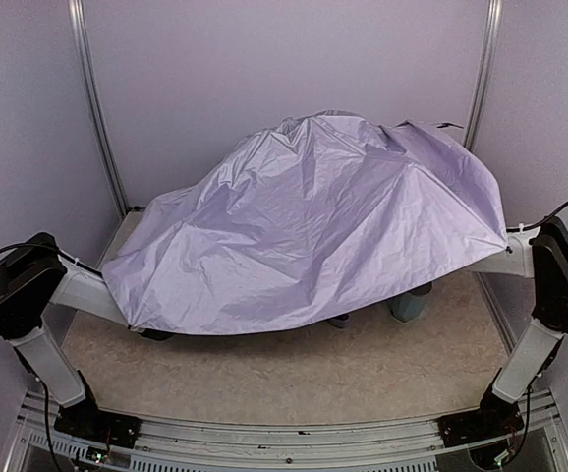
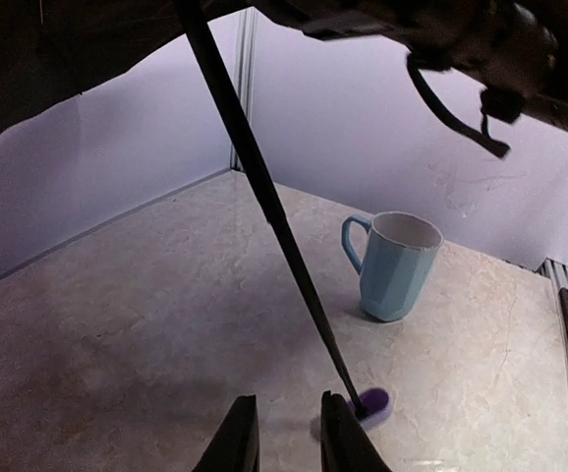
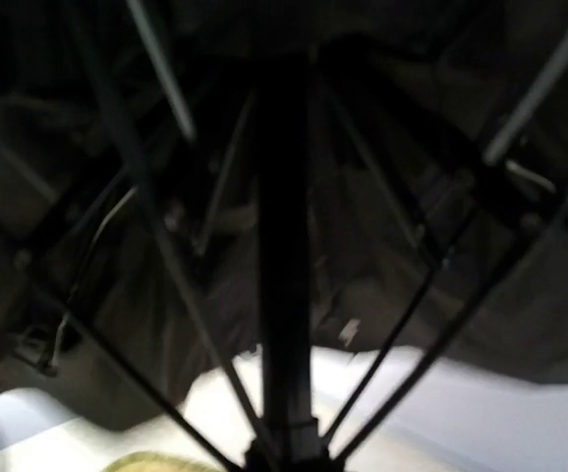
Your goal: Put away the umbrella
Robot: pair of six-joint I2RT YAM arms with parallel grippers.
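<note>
The open umbrella's pale lavender canopy [image 1: 313,221] spreads over the middle of the table and hides both grippers in the top view. In the left wrist view its thin black shaft [image 2: 264,197] slants down to the small lavender handle [image 2: 374,403], which rests on the table. My left gripper [image 2: 289,433] is open and empty, with its right finger just left of the handle. In the right wrist view the dark shaft [image 3: 284,295] and ribs rise from the bottom centre under the canopy. My right gripper's fingers are hidden, and it seems shut on the shaft.
A light blue mug [image 2: 394,265] stands upright beyond the handle and peeks out under the canopy in the top view [image 1: 409,305]. A bit of woven straw tray [image 3: 151,462] shows below the shaft. Walls enclose the table on three sides.
</note>
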